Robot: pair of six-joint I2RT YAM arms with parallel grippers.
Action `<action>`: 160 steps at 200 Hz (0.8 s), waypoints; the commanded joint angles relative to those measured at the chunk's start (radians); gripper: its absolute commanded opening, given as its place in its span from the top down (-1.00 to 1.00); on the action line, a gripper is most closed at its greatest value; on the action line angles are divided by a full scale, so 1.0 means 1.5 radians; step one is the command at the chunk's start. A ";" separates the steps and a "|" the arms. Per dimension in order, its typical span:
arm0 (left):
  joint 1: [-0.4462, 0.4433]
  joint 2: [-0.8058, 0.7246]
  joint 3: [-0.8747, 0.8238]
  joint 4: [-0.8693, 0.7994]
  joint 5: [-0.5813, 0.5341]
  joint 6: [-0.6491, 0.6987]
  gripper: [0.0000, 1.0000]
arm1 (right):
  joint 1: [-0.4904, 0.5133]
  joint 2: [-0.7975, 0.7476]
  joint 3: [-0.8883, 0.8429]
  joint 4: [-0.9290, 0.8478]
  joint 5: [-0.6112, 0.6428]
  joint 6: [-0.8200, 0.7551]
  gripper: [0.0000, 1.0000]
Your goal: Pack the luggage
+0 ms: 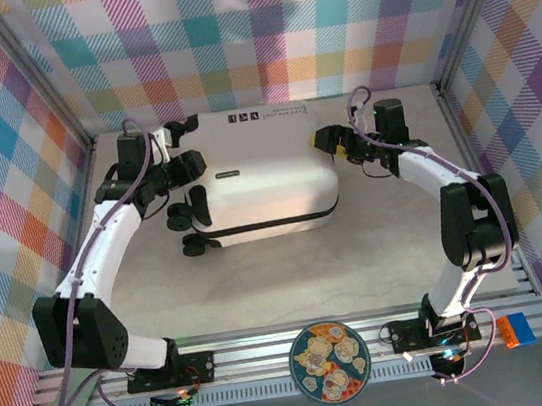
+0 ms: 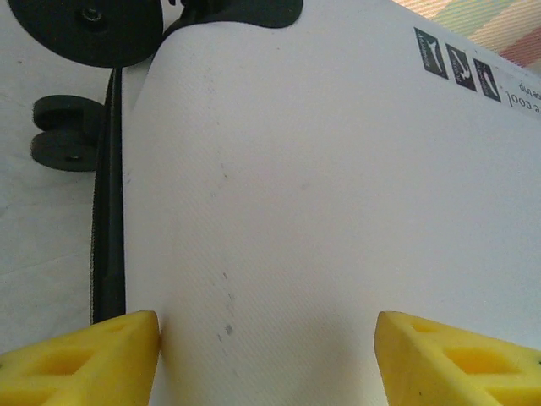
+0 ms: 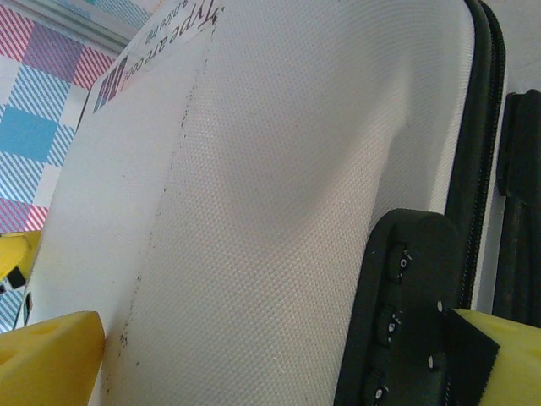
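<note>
The luggage point(image 1: 268, 178) is a closed white hard-shell suitcase lying flat at the back middle of the table, with its black wheels point(image 1: 188, 217) to the left. My left gripper point(image 1: 188, 164) is at the wheel end. In the left wrist view its yellow fingers point(image 2: 93, 359) stand wide apart over the white shell point(image 2: 321, 169), next to the black zipper band point(image 2: 108, 228). My right gripper point(image 1: 335, 143) is at the opposite end. Its yellow fingers point(image 3: 46, 359) are spread wide, with the shell point(image 3: 279, 211) and a black combination lock point(image 3: 406, 313) between them.
A patterned round plate point(image 1: 330, 361) rests on the near metal rail between the arm bases. A small blue and orange object point(image 1: 516, 330) sits on the rail at the right. Checked walls enclose the table on three sides, and bare tabletop point(image 1: 292, 281) lies in front of the suitcase.
</note>
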 commanded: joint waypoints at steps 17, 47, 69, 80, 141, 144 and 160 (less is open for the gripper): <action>0.026 -0.048 -0.015 -0.021 -0.050 -0.034 -0.49 | 0.032 -0.010 0.002 0.011 -0.065 -0.028 -0.99; 0.070 -0.070 -0.067 0.002 -0.027 -0.066 -0.51 | 0.031 -0.013 -0.011 0.008 -0.052 -0.036 -0.98; 0.073 -0.109 -0.114 0.001 -0.068 -0.075 -0.51 | 0.021 -0.022 -0.020 0.019 -0.047 -0.028 -0.98; 0.074 -0.134 -0.136 -0.012 -0.113 -0.078 -0.51 | 0.014 -0.029 -0.027 0.025 -0.040 -0.021 -0.98; 0.104 -0.277 -0.275 -0.042 -0.259 -0.153 -0.54 | -0.026 -0.025 0.009 0.015 -0.009 -0.017 -0.98; 0.104 -0.283 -0.279 -0.046 -0.261 -0.154 -0.54 | -0.027 -0.022 0.018 0.009 -0.006 -0.019 -0.98; 0.104 -0.315 -0.303 -0.057 -0.257 -0.163 -0.53 | -0.035 0.000 0.063 -0.007 -0.003 -0.022 -0.98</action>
